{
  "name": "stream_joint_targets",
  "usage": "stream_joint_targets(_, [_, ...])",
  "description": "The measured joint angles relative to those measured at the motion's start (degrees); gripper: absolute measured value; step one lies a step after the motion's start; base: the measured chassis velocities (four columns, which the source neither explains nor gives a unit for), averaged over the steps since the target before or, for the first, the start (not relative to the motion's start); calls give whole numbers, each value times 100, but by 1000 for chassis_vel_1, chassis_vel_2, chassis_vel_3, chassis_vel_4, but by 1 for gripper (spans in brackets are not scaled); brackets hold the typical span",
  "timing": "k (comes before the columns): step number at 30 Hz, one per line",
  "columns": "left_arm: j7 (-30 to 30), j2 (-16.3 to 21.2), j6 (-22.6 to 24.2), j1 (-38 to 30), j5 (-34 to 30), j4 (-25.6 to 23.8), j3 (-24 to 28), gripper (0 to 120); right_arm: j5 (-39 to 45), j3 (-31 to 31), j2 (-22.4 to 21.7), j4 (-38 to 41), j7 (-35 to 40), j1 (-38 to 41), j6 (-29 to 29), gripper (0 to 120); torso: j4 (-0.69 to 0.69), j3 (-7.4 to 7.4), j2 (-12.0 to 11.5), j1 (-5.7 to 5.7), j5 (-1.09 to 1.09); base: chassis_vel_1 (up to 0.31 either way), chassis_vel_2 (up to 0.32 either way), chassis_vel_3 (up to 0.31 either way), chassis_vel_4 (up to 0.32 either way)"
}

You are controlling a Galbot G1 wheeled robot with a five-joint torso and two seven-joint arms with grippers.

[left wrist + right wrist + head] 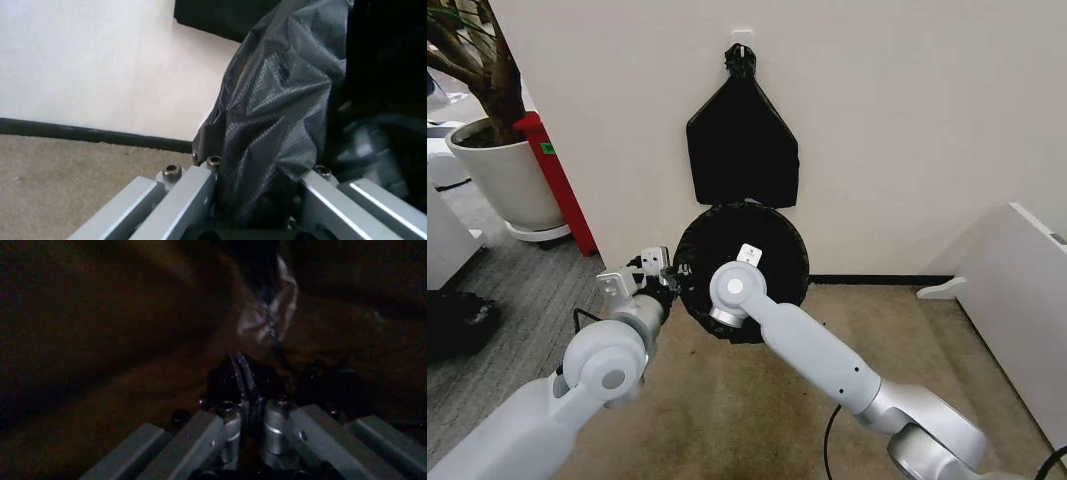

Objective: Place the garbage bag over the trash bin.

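The garbage bag (757, 245) is glossy, crinkled black plastic, spread round over the trash bin on the carpet (727, 400) against the far wall (907, 120). The right gripper (248, 390) reaches into its dark inside, fingers pinched together on a fold. The left gripper (257, 195) clamps the bag's left edge.

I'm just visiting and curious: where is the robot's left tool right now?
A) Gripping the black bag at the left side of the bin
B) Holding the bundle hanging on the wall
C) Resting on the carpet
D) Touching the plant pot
A: the left tool sits at the left edge of the bin opening, and the left wrist view shows the garbage bag bunched between its fingers.
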Motion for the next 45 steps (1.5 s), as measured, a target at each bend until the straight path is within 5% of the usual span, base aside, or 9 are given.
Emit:
stream_joint_targets(20, [82, 75, -4, 136, 21, -171, -61, 0, -230, 364, -3, -641, -445, -102, -140, 0, 0, 0, 0, 0, 1, 0, 0, 0, 0])
stream_joint_targets(34, [233, 54, -52, 147, 68, 328, -132, 0, 1292, 70, -1097, 2049, -172, 164, -243, 5, -2, 0, 0, 0, 1, 0, 0, 0, 0])
stream_joint_targets(41, [601, 23, -186, 241, 124, 756, -154, 0, 2169, 391, -1695, 3077, -224, 769, -421, 26, 0, 0, 0, 0, 0, 0, 0, 0, 0])
stream_joint_targets(45, [1173, -8, -483, 309, 357, 988, -145, 0, 2973, 1194, -2195, 3397, -689, 1147, -777, 45, 1, 0, 0, 0, 1, 0, 0, 0, 0])
